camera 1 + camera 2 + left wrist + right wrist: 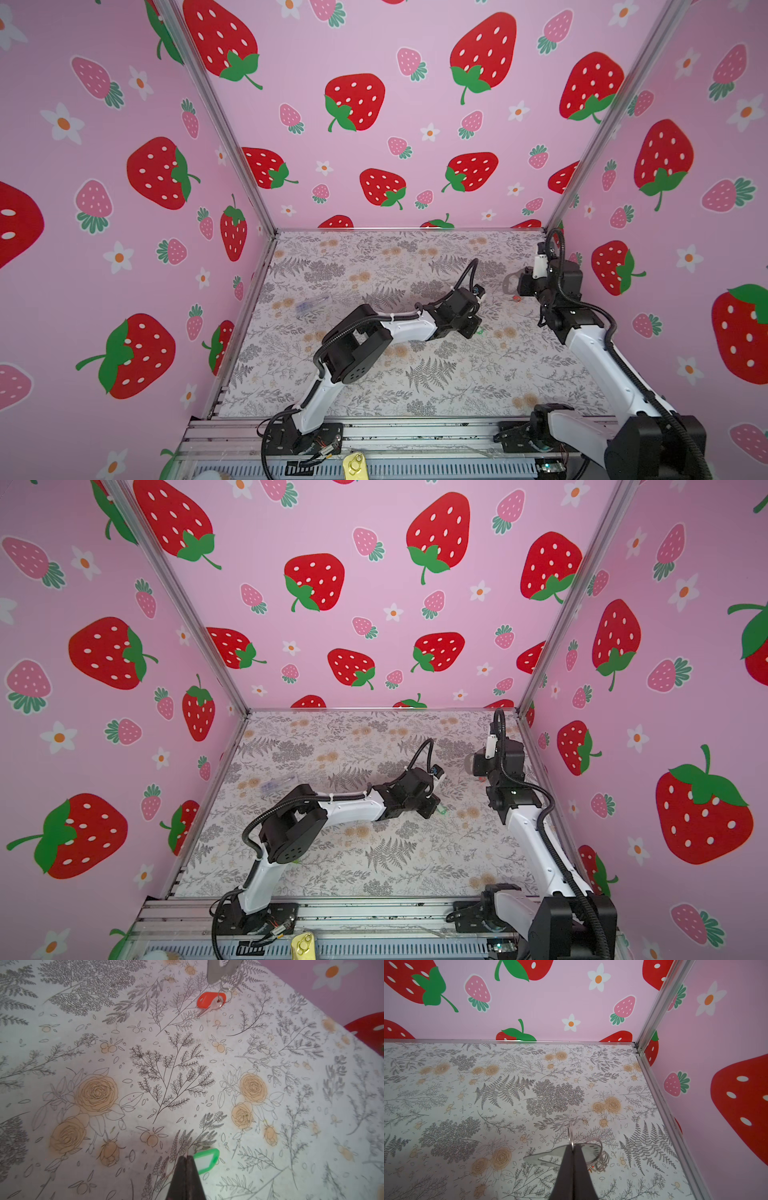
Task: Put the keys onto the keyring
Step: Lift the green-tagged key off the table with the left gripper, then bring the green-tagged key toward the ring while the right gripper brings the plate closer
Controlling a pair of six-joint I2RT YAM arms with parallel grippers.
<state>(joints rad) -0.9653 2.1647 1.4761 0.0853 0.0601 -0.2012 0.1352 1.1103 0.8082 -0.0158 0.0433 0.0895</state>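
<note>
L pincer point(187, 1158) shut on green key point(206, 1160); R pincer point(572, 1147) grips keyring point(589, 1150).

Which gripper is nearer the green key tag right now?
Left. The left gripper, shut, holds the green key tag. The right gripper is well away near the right wall, shut on the keyring.

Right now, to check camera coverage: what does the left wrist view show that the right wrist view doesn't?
Only left wrist: the green key tag held by the shut left pincer, and the red-orange key tag in full. Only right wrist: the right pincer shut on a metal ring of the keyring. Both: the keyring's strap and the floral table.
</note>
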